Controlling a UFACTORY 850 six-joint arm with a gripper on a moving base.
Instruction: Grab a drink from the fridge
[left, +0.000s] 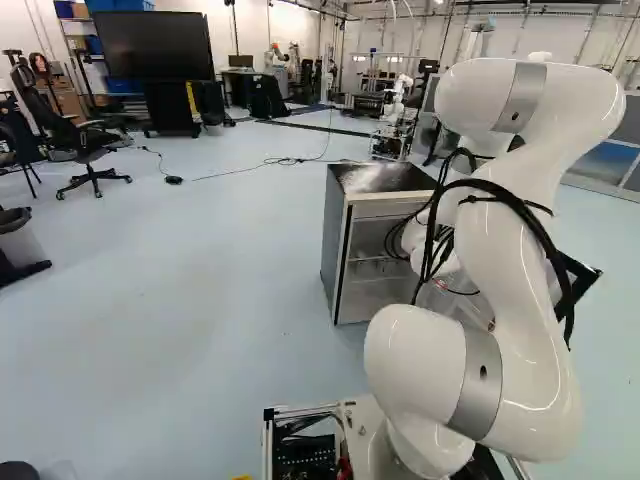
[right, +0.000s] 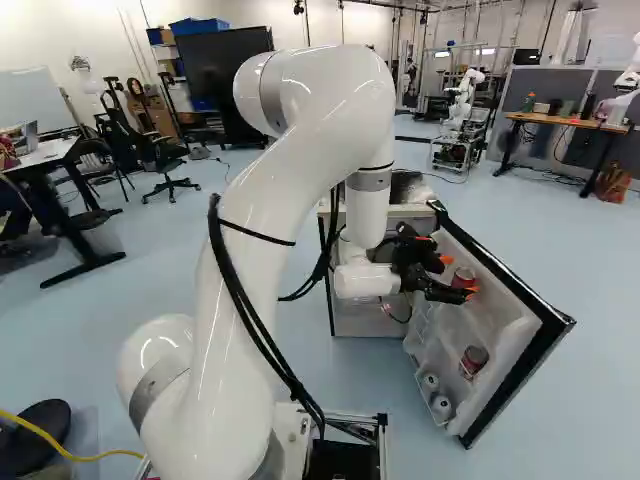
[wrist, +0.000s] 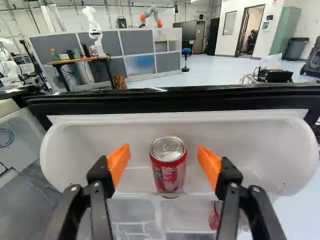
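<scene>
In the right base view my gripper (right: 450, 278) reaches into the open fridge door (right: 505, 340), level with its upper shelf. A red can (right: 464, 278) stands there by the fingertips. The wrist view shows the gripper (wrist: 164, 161) open, one orange-padded finger on each side of the upright red can (wrist: 169, 167), with a gap left and right of it. The can stands on the white door shelf (wrist: 230, 135). A second red can (wrist: 215, 215) is partly hidden lower in the door. The fridge (left: 345, 260) is partly covered by my arm in the left base view.
Lower in the door are a red can (right: 474, 361) and white-topped containers (right: 441, 406). The door's black outer edge (wrist: 200, 98) runs beyond the can. Farther off stand an office chair (left: 90, 150), a wooden desk (right: 560, 120) and another robot (right: 462, 100).
</scene>
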